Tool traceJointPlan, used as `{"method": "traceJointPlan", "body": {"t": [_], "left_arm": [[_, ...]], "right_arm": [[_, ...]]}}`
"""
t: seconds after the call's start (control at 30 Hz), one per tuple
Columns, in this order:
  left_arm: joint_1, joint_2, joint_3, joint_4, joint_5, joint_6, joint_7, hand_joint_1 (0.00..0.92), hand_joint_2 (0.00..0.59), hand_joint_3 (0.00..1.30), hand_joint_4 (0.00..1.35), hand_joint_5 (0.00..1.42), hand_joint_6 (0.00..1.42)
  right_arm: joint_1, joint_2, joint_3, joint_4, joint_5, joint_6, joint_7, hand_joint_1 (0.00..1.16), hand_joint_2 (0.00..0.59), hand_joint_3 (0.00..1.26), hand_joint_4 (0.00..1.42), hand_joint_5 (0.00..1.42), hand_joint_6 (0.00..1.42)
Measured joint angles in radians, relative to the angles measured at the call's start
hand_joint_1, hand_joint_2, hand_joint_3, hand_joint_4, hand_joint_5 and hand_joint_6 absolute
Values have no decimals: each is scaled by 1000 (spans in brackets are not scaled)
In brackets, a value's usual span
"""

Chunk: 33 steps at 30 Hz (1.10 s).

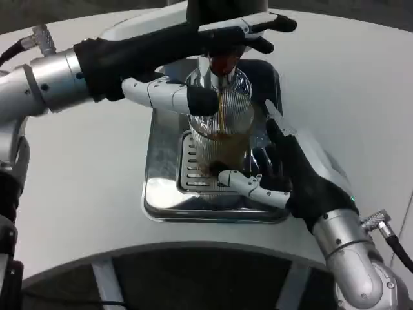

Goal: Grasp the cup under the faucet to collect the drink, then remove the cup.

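Drink pouring into the ribbed glass cup (222, 132) on the drip tray (161, 187), with one hand at the tap and the other at the cup.

A brown stream falls from the red-tipped faucet (223, 64) into the cup, which stands on the slotted grate (193, 174) toward the near side of the shiny steel drip tray, itself near the middle of the white table (84, 194). The cup is partly full. The left hand (193, 45) lies across the faucet's top, fingers open over it, its thumb reaching toward the cup's rim. The right hand (290, 174) is at the cup's right side by the tray's right edge, fingers spread and thumb curving round the cup's base; whether it actually grips the glass I cannot tell.
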Motion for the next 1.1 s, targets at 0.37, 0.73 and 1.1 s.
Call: {"method": "traceJointPlan", "body": {"t": [0.37,0.73,1.1], "left_arm": [[6,8,1,0,0,0,4,0,37,78,0,123,40],[8,11,3,0,-1,0,4,0,39,79,0,131,40],[8,11,3,1,-1,0,5,0,39,86,5,132,40]], "right_arm": [[-64,3,18,65,21,-5,-29,487,180,0,0,0,0],[-93,6,30,119,49,-8,-59,503,185,0,0,0,0],[-131,14,42,185,67,-14,-88,509,186,0,0,0,0]]}}
